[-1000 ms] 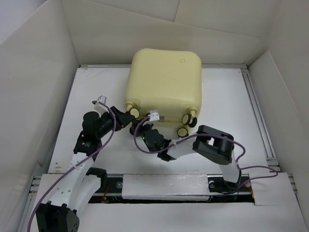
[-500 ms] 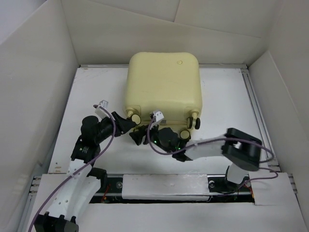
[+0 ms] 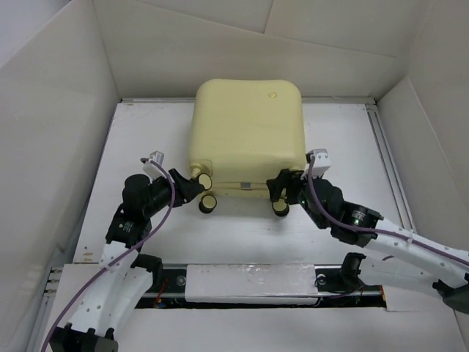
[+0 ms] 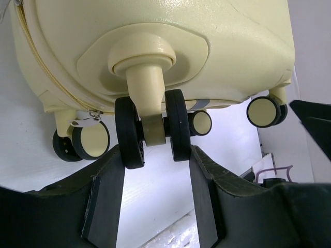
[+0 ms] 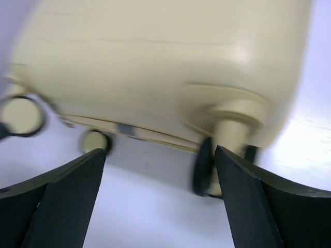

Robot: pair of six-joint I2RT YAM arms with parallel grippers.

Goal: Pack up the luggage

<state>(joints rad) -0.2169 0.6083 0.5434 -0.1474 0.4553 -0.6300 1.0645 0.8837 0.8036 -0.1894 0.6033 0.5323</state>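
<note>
right gripper (image 3: 277, 187) swung across to suitcase's (image 3: 248, 125) near-right caster (image 5: 206, 165), fingers wide | left gripper (image 4: 155, 160) closed on near-left caster (image 4: 152, 129); suitcase shifted slightly nearer

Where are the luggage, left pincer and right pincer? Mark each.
luggage (image 3: 248, 121), top external view, middle of shell
left pincer (image 4: 155, 156), left wrist view, midway between fingertips
right pincer (image 5: 159, 154), right wrist view, midway between fingertips

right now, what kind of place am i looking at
Probably a robot lab test cell: a white table boxed in by plain white boards, the left arm and right arm mounted at its near edge, and a pale yellow suitcase on it.
</note>
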